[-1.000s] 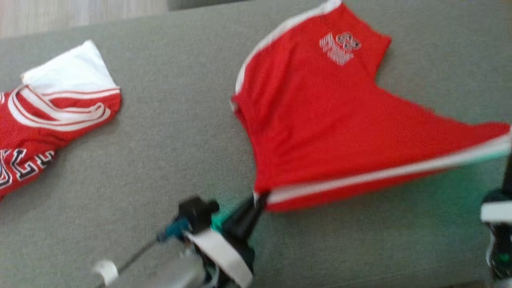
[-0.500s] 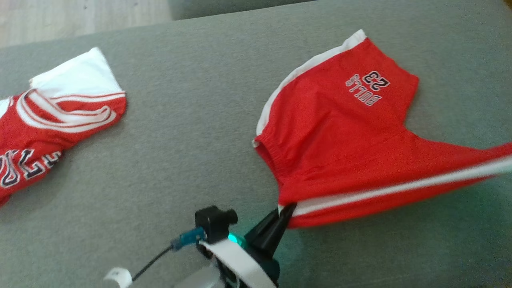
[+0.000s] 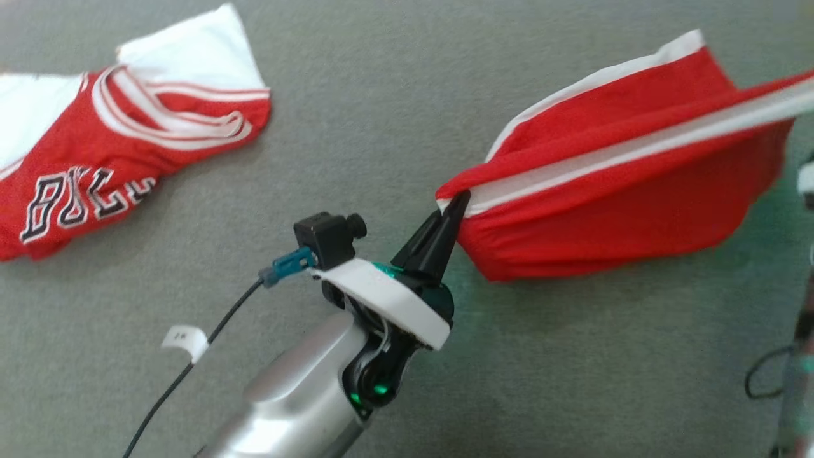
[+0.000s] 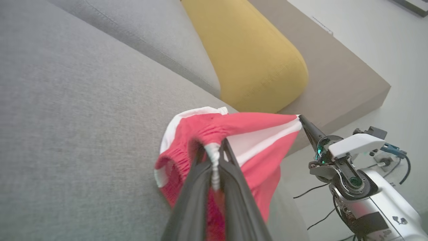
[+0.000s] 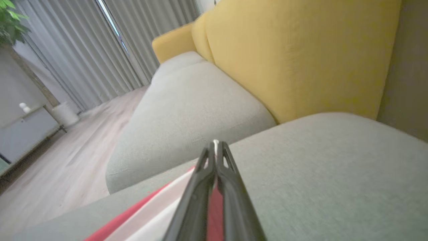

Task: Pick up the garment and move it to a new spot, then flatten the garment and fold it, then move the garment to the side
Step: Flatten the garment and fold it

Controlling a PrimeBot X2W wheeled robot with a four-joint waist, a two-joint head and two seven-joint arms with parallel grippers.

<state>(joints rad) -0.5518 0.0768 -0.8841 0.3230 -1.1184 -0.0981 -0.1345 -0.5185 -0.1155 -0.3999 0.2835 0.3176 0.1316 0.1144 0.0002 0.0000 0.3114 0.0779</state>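
Observation:
The garment is a pair of red shorts (image 3: 610,191) with white side stripes, hanging stretched between my two grippers above the grey sofa seat (image 3: 356,114). My left gripper (image 3: 459,198) is shut on the corner of the white-striped waistband; in the left wrist view its tips (image 4: 214,145) pinch that bunched band. My right gripper (image 4: 300,117) is shut on the opposite corner, and in the right wrist view its tips (image 5: 215,144) hold red and white cloth (image 5: 157,214). The shorts sag below the taut stripe; their far white edge (image 3: 604,76) is near the cushion.
A red and white jersey (image 3: 95,152) lies crumpled at the seat's far left. A yellow bolster cushion (image 4: 247,57) lies behind the seat beside a brown sofa base (image 4: 344,83). Cables (image 3: 766,381) trail at the right. Wooden floor (image 5: 63,154) and curtains (image 5: 83,50) lie beyond.
The camera has shifted. Both grippers have moved the shorts: they lay spread with the printed leg showing, and now hang doubled under the stripe, the print hidden.

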